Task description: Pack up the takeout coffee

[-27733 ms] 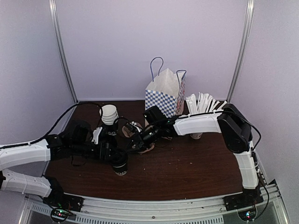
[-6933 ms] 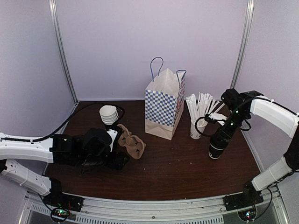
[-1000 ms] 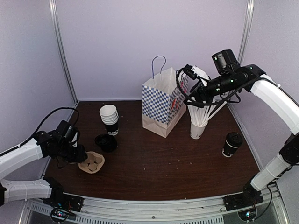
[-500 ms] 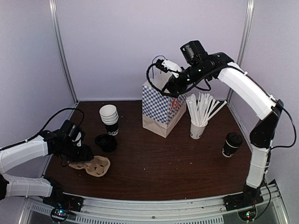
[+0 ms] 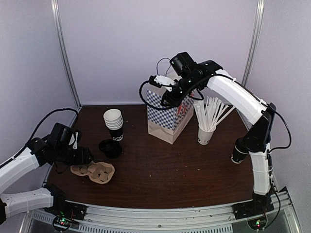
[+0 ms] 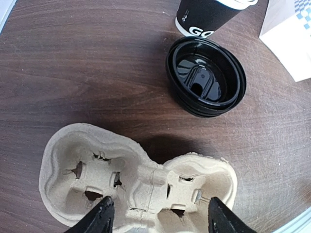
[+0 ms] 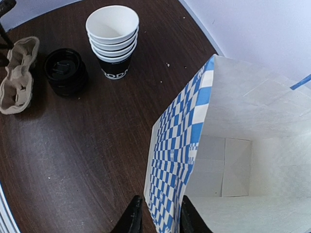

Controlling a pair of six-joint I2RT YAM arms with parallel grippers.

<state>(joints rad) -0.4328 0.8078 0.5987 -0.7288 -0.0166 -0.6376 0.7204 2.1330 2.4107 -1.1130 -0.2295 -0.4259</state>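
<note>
The takeout coffee point(image 5: 237, 150), a short black lidded cup, stands at the table's right, partly behind my right arm's lower link. The blue-and-white checkered bag point(image 5: 167, 116) stands open at the back middle. My right gripper point(image 5: 164, 93) reaches down onto its left rim. In the right wrist view the two fingers sit close on either side of the checkered wall point(image 7: 194, 145); I cannot tell whether the right gripper point(image 7: 159, 218) pinches it. My left gripper point(image 5: 86, 158) is open, its tips point(image 6: 158, 221) spread over the near edge of the pulp cup carrier point(image 6: 136, 179), holding nothing.
A stack of lidless black-and-white cups point(image 5: 113, 124) and a pile of black lids point(image 5: 110, 148) stand left of the bag. The cup carrier point(image 5: 93, 171) lies flat at the front left. A white cup of white sticks point(image 5: 206, 133) stands right of the bag.
My right gripper rose and moved over to the bag's left rim and its jaws narrowed. My left gripper opened and let the carrier lie flat on the table, then drew back slightly.
</note>
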